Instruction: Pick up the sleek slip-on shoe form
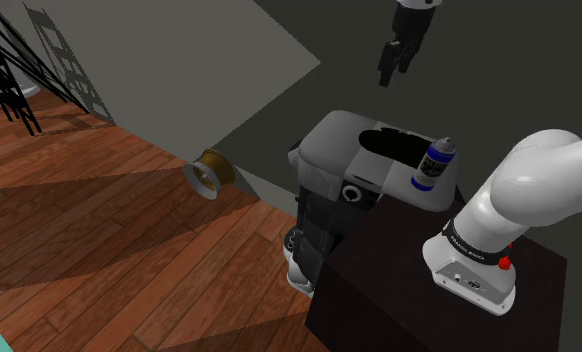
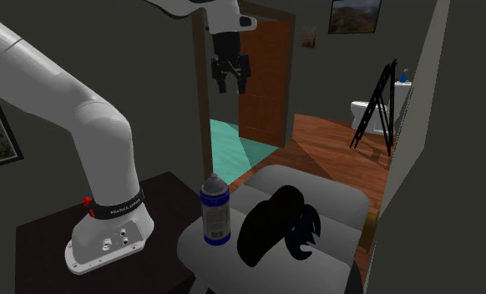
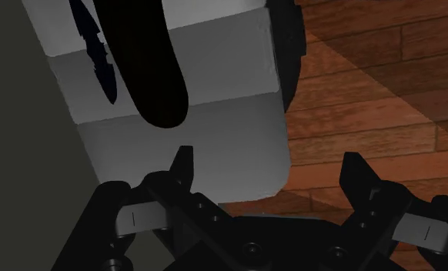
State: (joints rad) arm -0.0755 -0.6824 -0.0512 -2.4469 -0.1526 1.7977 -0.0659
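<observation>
Pincer (image 3: pixel 271 165), fingers apart, hangs well above the shoe (image 3: pixel 149 69): probably light, stiff, slick; pinch its narrow sides.

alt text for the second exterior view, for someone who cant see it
A black slip-on shoe form lies on a grey top, next to an upright blue-and-white spray can. The white arm holds its black pincer high above them, open and empty.
</observation>
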